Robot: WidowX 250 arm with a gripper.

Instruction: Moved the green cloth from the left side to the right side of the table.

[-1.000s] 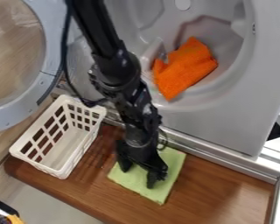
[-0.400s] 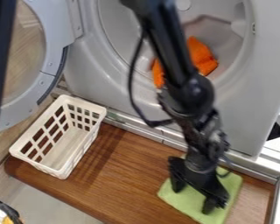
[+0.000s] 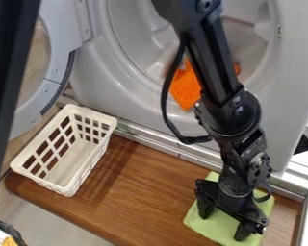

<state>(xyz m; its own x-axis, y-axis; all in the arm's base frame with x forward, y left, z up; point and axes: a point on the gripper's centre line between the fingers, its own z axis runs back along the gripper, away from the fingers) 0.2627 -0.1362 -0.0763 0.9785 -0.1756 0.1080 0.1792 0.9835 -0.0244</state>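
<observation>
One green cloth (image 3: 219, 230) has slid farther right of white basket (image 3: 70, 166), together with your gripper (image 3: 223, 226). Pincer open, fingers spread over cloth. Transfer judged nearly complete; you likely need straight lift, lest cloth drag back toward basket.

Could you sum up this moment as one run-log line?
light green cloth: flat on brown wooden table, right part | black gripper: fingers apart over cloth | white plastic basket: table's left end
</observation>
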